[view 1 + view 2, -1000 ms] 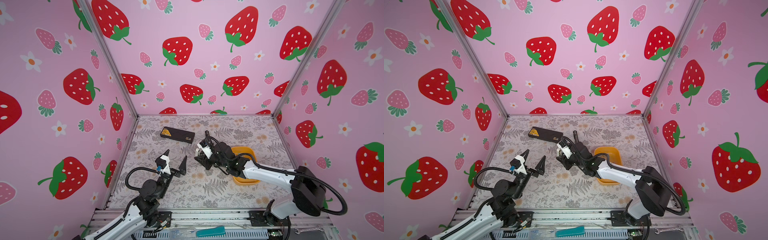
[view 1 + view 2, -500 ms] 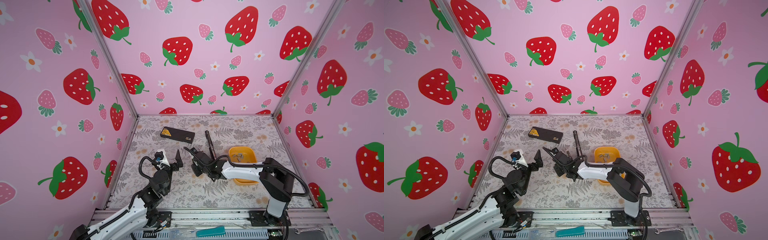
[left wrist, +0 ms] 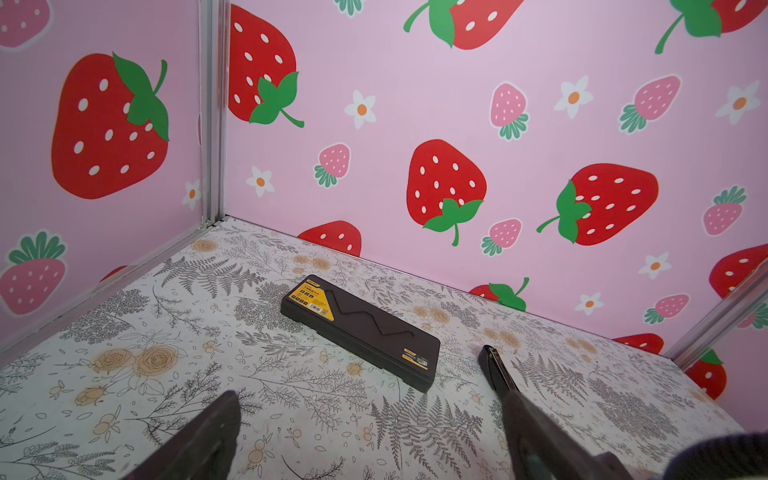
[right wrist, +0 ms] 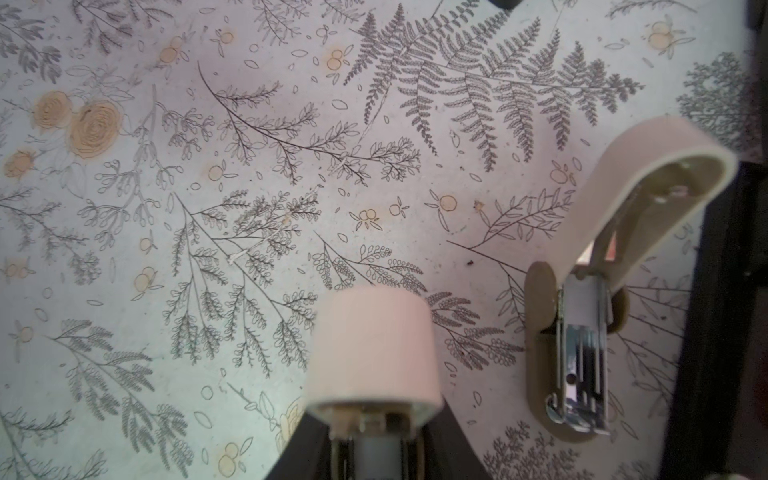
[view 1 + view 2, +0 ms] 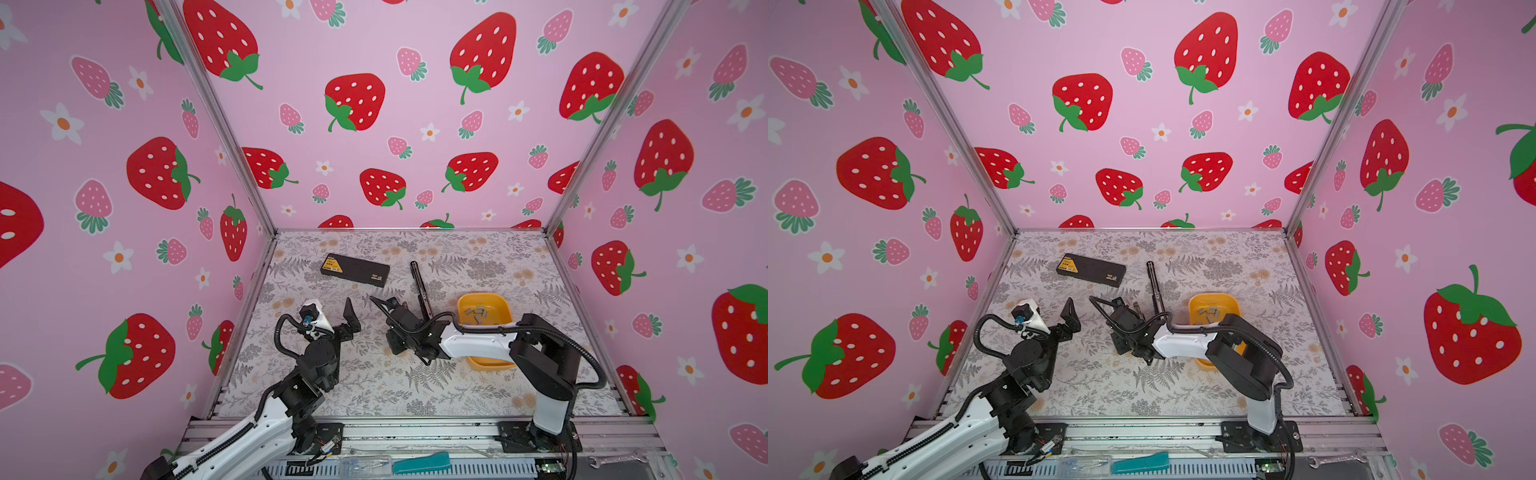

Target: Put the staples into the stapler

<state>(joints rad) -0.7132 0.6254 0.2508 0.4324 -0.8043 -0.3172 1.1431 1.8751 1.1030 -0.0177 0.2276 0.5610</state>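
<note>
Left arm [image 5: 249, 434], right arm [image 5: 478, 345]: white shells, black joints, ribbed black cables.

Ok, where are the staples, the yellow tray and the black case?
staples [image 5: 478, 310], in a top view, on one grey strip of the heap
yellow tray [image 5: 482, 296], in a top view, far rim
black case [image 3: 361, 332], left wrist view, lid middle

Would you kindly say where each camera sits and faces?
Top views: high at the front, facing down towards the back wall; left arm, right arm, left claw, right claw show.
Left wrist: on the left arm, facing the back wall; open fingers show.
Right wrist: on the right arm, facing down at the open stapler; fingers grip a pale stapler.
Shared: top and left wrist views both show the black case.
</note>
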